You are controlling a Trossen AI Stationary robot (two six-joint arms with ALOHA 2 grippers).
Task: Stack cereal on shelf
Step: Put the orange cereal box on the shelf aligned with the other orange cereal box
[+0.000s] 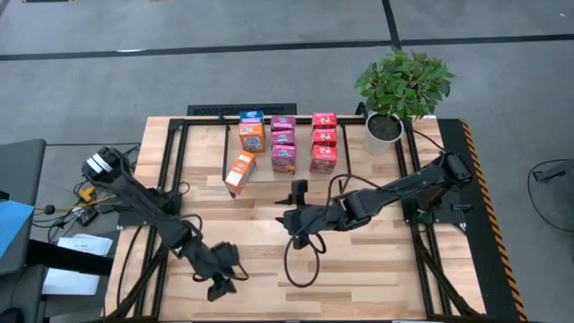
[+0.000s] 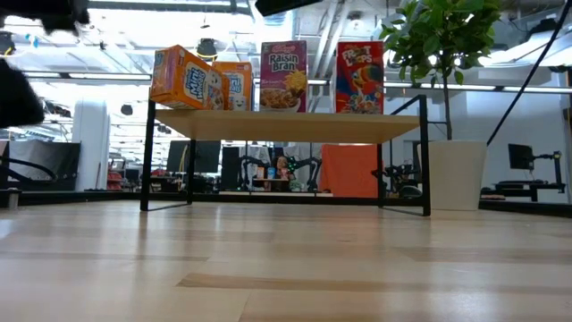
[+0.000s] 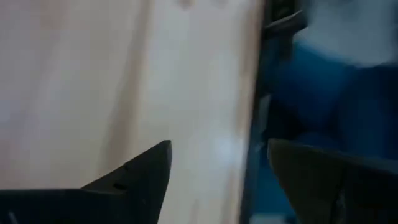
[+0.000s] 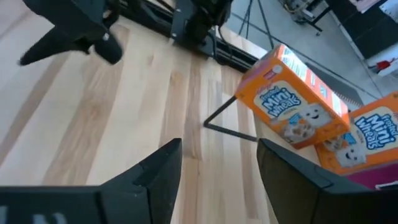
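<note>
From above, the low black-tube shelf with its light wooden board (image 1: 206,121) carries the small printed cardboard cereal boxes in three columns: orange-and-blue, magenta-pink (image 1: 283,142), red (image 1: 324,142). One orange-and-blue box (image 1: 240,172) sits askew at the shelf's front left edge, its long axis slanted out of line with the straight orange box (image 1: 252,133) behind it. The right gripper (image 1: 299,190) lies just in front of the shelf and a little to the right of this crooked box, so it is the nearer arm; the box lies forward and leftward from it. The left gripper (image 1: 218,289) is well apart, near the table's front edge.

At table height, the tilted orange box (image 2: 181,79) leans on the board's left end beside its upright twin (image 2: 234,87), with the magenta box (image 2: 283,76) and red box (image 2: 359,77) standing straight.

Past the left wrist, the dark fingers (image 3: 134,180) stand spread over bare wood, holding nothing; the picture is blurred, so little else can be read.

Past the right wrist, the fingers (image 4: 155,177) are spread and empty, the tilted orange box (image 4: 292,99) ahead to the upper right, beyond the right finger's line, probably overhanging the shelf's corner
</note>
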